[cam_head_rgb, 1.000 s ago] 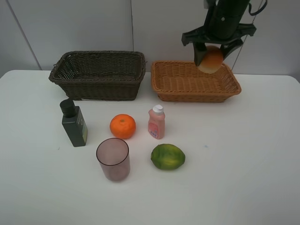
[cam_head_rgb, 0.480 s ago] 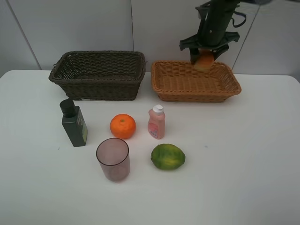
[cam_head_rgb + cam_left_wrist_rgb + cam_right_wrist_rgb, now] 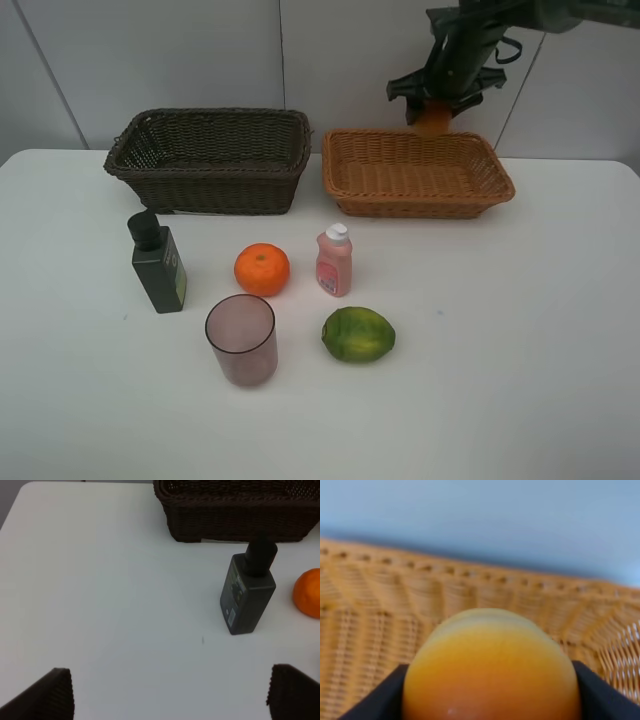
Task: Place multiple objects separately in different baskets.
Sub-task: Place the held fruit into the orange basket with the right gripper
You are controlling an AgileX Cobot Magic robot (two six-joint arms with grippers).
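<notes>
My right gripper (image 3: pixel 436 108) is shut on the red-yellow round fruit (image 3: pixel 433 120) and holds it above the far rim of the light orange-tan basket (image 3: pixel 418 172). The right wrist view shows the fruit (image 3: pixel 490 670) between the fingers, with the basket's wall (image 3: pixel 380 600) behind. The dark brown basket (image 3: pixel 210 158) stands to its left. On the table lie the orange (image 3: pixel 262 269), the pink white-capped bottle (image 3: pixel 334 261), the green lime-like fruit (image 3: pixel 358 334), the purplish cup (image 3: pixel 241 339) and the dark green bottle (image 3: pixel 158 263). My left gripper (image 3: pixel 170 692) is open, over bare table near the dark green bottle (image 3: pixel 247 595).
The white table (image 3: pixel 520 330) runs to a grey wall behind the baskets. The orange (image 3: pixel 308 593) and dark brown basket (image 3: pixel 235 510) also show in the left wrist view.
My right gripper has carried the red-yellow fruit from above the tan basket's middle toward its far rim, away from the camera. Nothing else has moved.
</notes>
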